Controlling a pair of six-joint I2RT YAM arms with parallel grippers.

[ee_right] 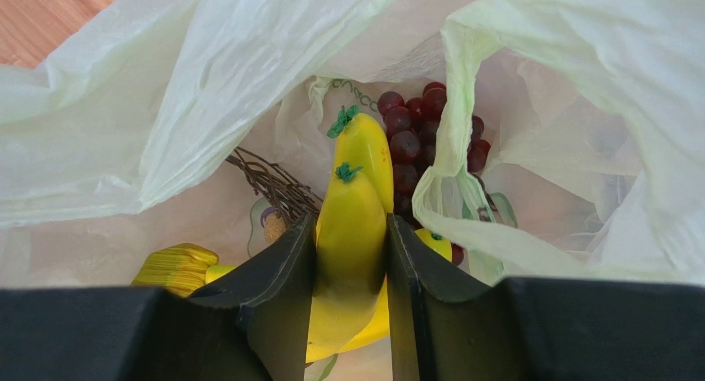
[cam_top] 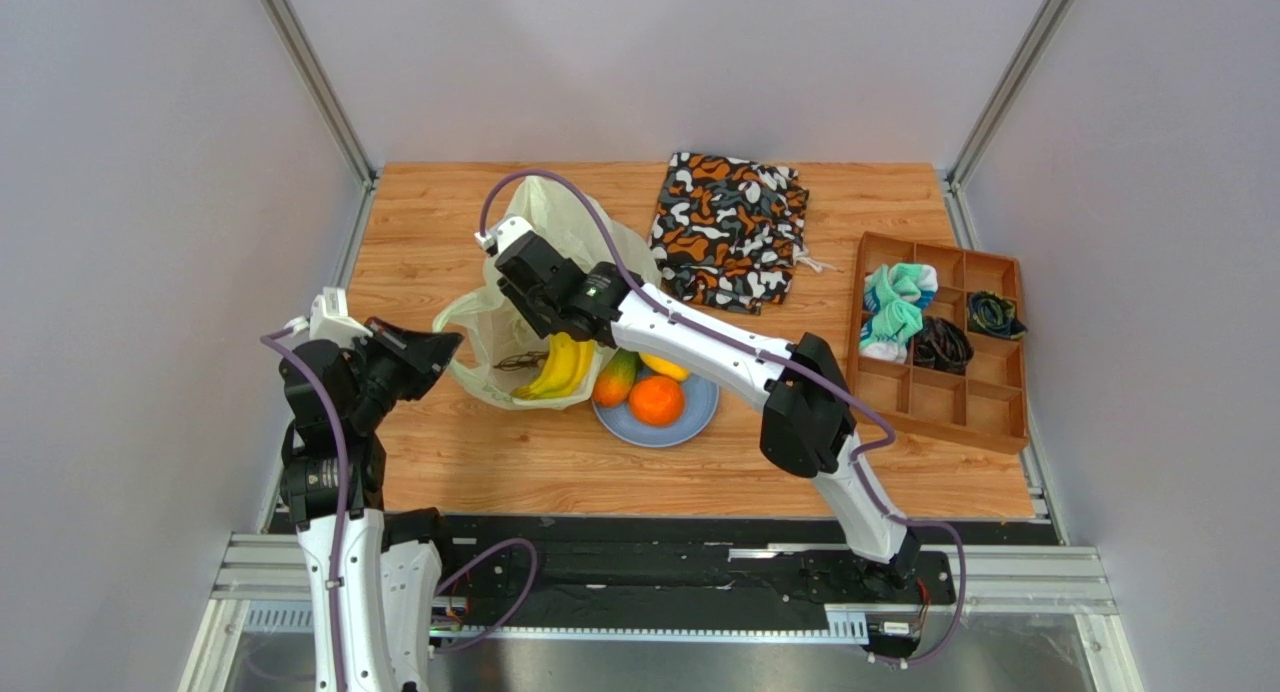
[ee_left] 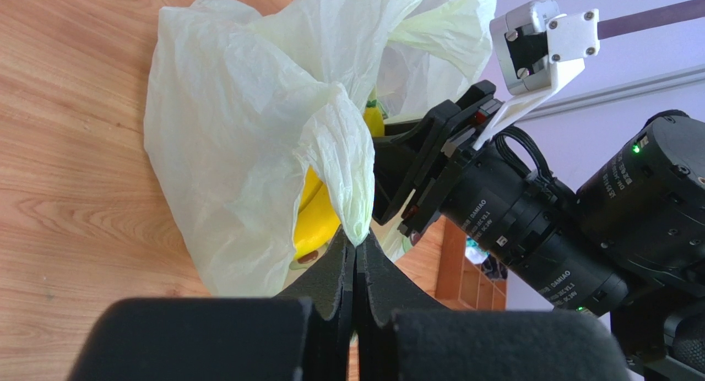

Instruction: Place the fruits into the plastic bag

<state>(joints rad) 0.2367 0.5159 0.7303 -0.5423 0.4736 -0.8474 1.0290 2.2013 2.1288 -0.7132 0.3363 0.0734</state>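
The pale yellow-green plastic bag (cam_top: 559,257) lies open mid-table. My left gripper (ee_left: 357,247) is shut on a fold of the bag's rim (ee_left: 352,191) and holds it up. My right gripper (ee_right: 351,232) is inside the bag's mouth, shut on a yellow banana (ee_right: 351,224) of the banana bunch (cam_top: 559,368). Dark purple grapes (ee_right: 418,141) and a bare grape stem (ee_right: 269,183) lie deeper in the bag. A red-green mango (cam_top: 615,377), an orange (cam_top: 657,401) and a small yellow fruit (cam_top: 664,367) sit on the blue plate (cam_top: 694,416) beside the bag.
A patterned cloth bag (cam_top: 732,227) lies behind the plate. A wooden divider tray (cam_top: 939,340) with socks stands at the right. Grey walls close in the table on three sides.
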